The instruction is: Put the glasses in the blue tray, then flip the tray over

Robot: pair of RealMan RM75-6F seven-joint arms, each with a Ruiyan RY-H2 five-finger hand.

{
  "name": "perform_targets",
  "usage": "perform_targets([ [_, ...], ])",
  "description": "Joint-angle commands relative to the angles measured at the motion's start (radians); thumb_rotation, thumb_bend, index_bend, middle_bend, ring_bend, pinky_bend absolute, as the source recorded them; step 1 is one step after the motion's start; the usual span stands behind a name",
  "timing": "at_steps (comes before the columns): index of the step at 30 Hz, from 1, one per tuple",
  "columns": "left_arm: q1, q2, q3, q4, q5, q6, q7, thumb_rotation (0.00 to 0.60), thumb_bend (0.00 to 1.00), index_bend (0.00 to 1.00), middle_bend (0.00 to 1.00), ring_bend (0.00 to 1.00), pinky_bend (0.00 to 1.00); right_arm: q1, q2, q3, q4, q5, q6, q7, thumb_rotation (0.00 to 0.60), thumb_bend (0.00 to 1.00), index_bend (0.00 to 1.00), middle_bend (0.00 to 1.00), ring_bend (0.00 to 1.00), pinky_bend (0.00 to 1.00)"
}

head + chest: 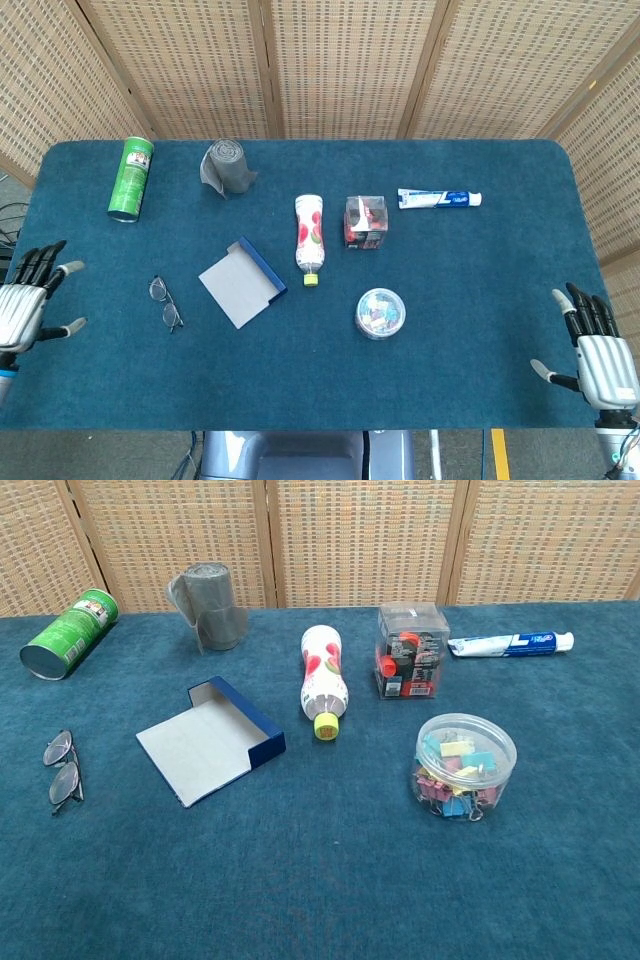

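The folded glasses (165, 303) (61, 770) lie on the blue cloth, left of the tray. The blue tray (241, 281) (211, 739) lies open side up, its grey floor showing and its blue walls on the far and right sides. My left hand (25, 305) hovers at the table's left edge with fingers spread and nothing in it, well left of the glasses. At the right front corner my right hand (600, 358) is open and empty too. Neither hand shows in the chest view.
A green can (130, 179) and a grey tape roll (228, 167) lie at the back left. A white bottle (309, 232), a clear box (366, 221), a toothpaste tube (440, 198) and a round tub of clips (380, 312) lie right of the tray.
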State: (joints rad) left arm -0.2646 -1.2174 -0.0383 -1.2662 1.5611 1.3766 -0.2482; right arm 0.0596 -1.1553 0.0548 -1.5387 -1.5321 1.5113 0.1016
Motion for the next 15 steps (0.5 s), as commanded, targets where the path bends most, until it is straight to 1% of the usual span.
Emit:
perform_targets([
  [1, -0.088, -0.053, 0.018, 0.092, 0.081, -0.066, -0.058, 0.6, 0.25, 0.4, 0.0, 0.0, 0.0, 0.0, 0.001, 0.0, -0.002, 0.001, -0.002, 0.0, 0.6, 0.0, 0.0, 0.0, 0.0, 0.0],
  [3, -0.135, -0.09, 0.024, 0.154, 0.111, -0.108, -0.073, 0.6, 0.28, 0.43, 0.0, 0.0, 0.0, 0.0, 0.003, 0.0, -0.005, 0.004, -0.005, 0.001, 0.6, 0.0, 0.0, 0.0, 0.0, 0.0],
  [6, -0.178, -0.14, 0.03, 0.226, 0.124, -0.16, -0.078, 0.6, 0.3, 0.43, 0.0, 0.0, 0.0, 0.001, 0.005, -0.001, -0.006, 0.007, -0.009, 0.005, 0.6, 0.0, 0.0, 0.0, 0.0, 0.0],
  [11, -0.222, -0.212, 0.04, 0.302, 0.127, -0.219, -0.074, 0.6, 0.31, 0.43, 0.0, 0.0, 0.0, 0.003, 0.01, -0.002, -0.011, 0.01, -0.018, 0.01, 0.6, 0.0, 0.0, 0.0, 0.0, 0.0],
  [15, -0.241, -0.267, 0.053, 0.364, 0.128, -0.243, -0.071, 0.6, 0.31, 0.45, 0.0, 0.0, 0.0, 0.004, 0.014, -0.002, -0.016, 0.013, -0.025, 0.013, 0.6, 0.0, 0.0, 0.0, 0.0, 0.0],
])
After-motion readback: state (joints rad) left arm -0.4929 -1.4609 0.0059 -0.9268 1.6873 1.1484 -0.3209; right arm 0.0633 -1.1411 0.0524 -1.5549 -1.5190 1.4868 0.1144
